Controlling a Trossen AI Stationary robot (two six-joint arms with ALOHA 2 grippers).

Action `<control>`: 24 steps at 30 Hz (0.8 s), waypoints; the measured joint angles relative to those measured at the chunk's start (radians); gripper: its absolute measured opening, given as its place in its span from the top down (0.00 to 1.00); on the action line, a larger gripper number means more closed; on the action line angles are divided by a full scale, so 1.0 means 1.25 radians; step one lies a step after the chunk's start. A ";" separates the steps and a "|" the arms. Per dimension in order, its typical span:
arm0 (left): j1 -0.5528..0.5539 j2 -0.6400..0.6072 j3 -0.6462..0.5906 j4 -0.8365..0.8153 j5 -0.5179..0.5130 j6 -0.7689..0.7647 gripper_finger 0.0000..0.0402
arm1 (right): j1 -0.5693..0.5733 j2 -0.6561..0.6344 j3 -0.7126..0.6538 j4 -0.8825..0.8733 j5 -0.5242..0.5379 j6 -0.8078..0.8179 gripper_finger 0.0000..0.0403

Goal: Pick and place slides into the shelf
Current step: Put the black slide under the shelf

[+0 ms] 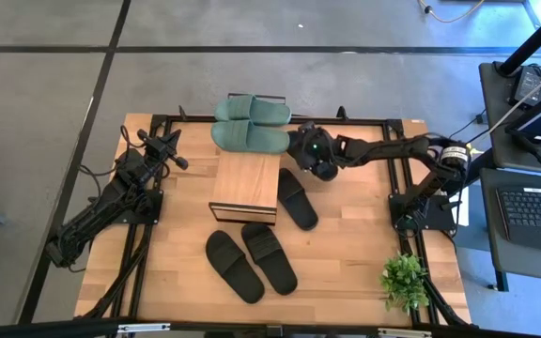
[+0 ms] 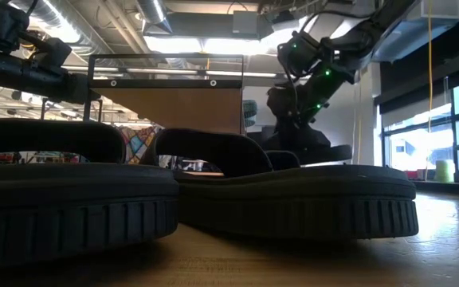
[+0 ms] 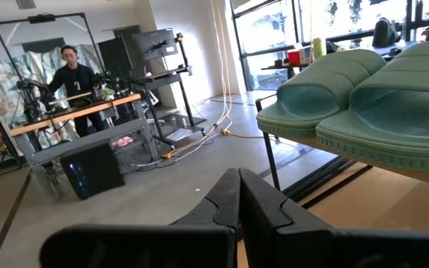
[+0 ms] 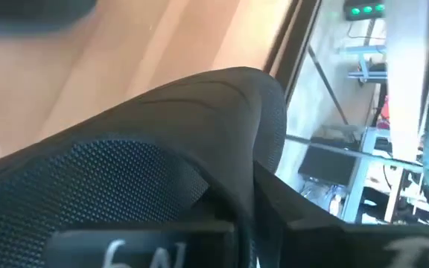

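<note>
- Your right gripper [image 1: 314, 161] was out beside the shelf [image 1: 246, 184], jaws clamped on a black slide [image 4: 162, 156] raised above the table [image 1: 346, 253].
- Your left gripper [image 1: 164, 148] waited at the table's left edge, fingers [image 3: 237, 201] pressed together, empty.
- Two green slides [image 1: 250, 122] sat at the shelf's far end; three black slides [image 1: 252, 253] lay on the table.

Fourth black slide [image 4: 162, 164] near shelf [image 1: 245, 183] mostly hidden under right gripper [image 1: 319, 161]; fingers closed on it.
</note>
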 joint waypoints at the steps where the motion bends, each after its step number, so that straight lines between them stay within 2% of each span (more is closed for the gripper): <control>1: 0.000 0.000 0.000 0.000 0.000 0.000 1.00 | -0.009 0.000 0.000 -0.001 -0.002 -0.012 0.96; 3: 0.000 0.000 0.000 0.000 0.000 0.000 1.00 | -0.028 0.000 0.000 0.000 -0.017 -0.040 0.96; 7: 0.000 0.000 0.000 0.000 0.000 0.003 1.00 | -0.067 0.000 0.000 0.009 -0.114 -0.047 0.96; 12: 0.000 0.000 0.000 0.000 0.000 0.007 1.00 | -0.106 0.000 -0.007 0.013 -0.142 -0.082 0.96; 16: 0.000 0.000 0.000 0.000 0.000 0.007 1.00 | -0.131 0.003 -0.022 0.027 -0.207 -0.111 0.96; 24: 0.000 0.000 0.000 0.000 0.000 0.007 1.00 | -0.140 0.049 -0.029 0.066 -0.228 -0.133 0.96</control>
